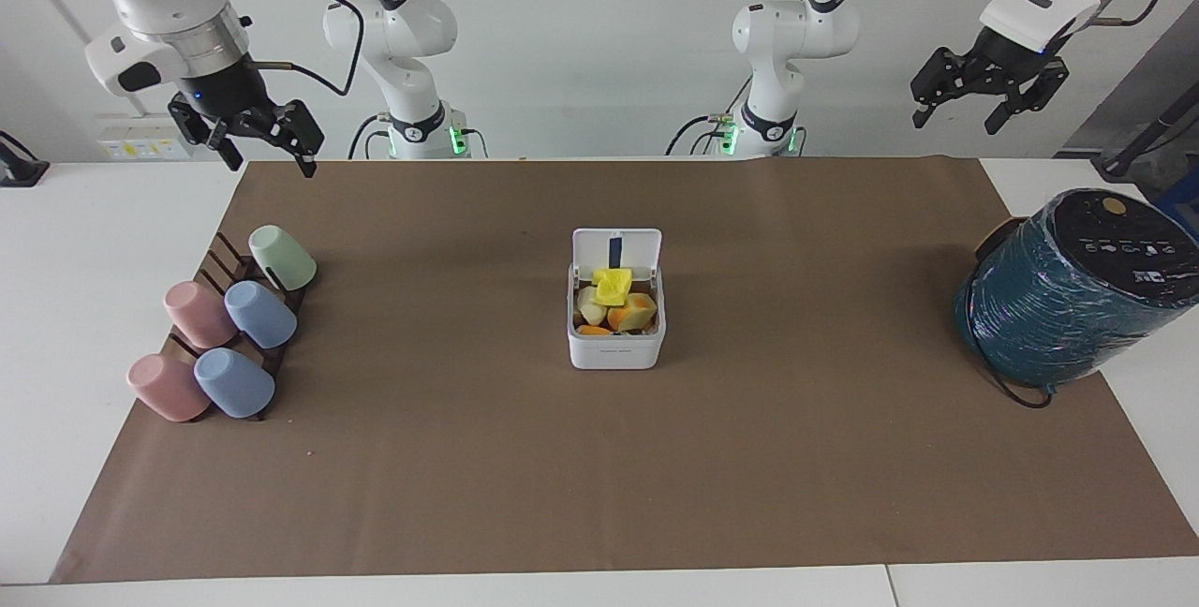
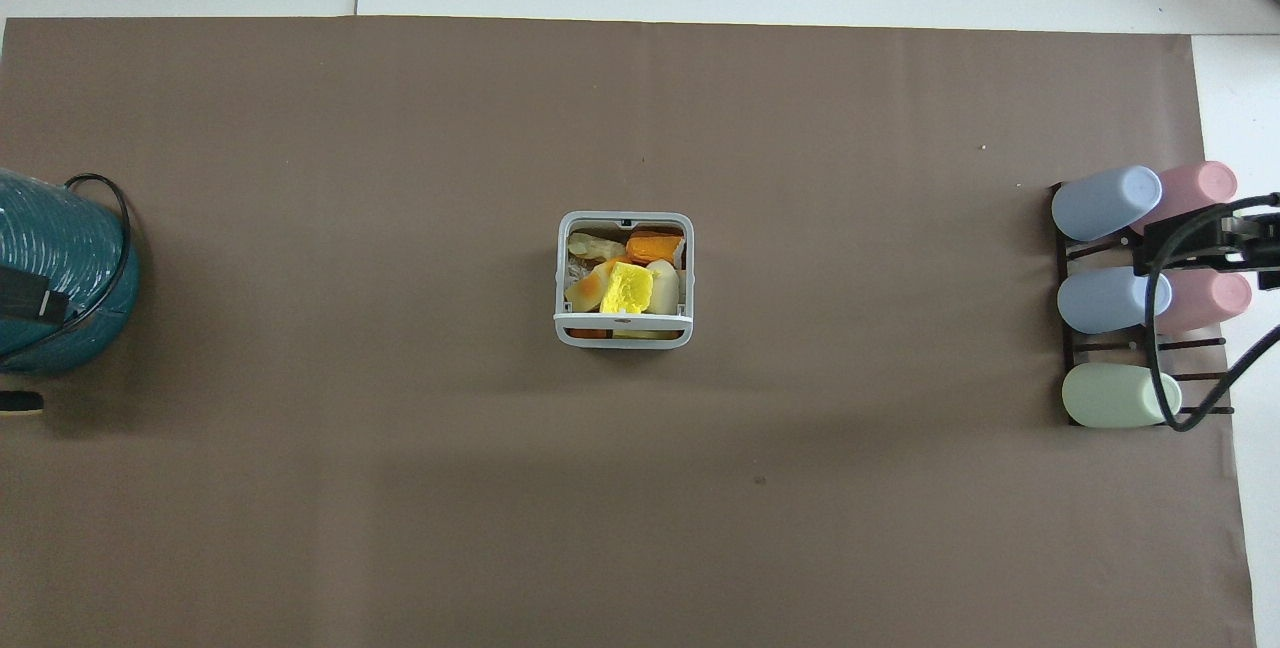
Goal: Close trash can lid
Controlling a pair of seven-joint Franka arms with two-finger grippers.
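Note:
The small white trash can [image 1: 616,347] stands in the middle of the brown mat, and it also shows in the overhead view [image 2: 624,219]. Its lid [image 1: 616,245] stands upright and open on the side nearer the robots, with the dark blue strip showing. Yellow and orange pieces fill the can to the top. My left gripper [image 1: 955,120] hangs open and empty high in the air at the left arm's end, well away from the can. My right gripper [image 1: 270,163] hangs open and empty over the mat's corner at the right arm's end.
A big teal wrapped cylinder [image 1: 1077,293] with a black top and a cable lies at the left arm's end. A dark rack with several pastel cups [image 1: 225,335] sits at the right arm's end. A brown mat [image 1: 599,476] covers the table.

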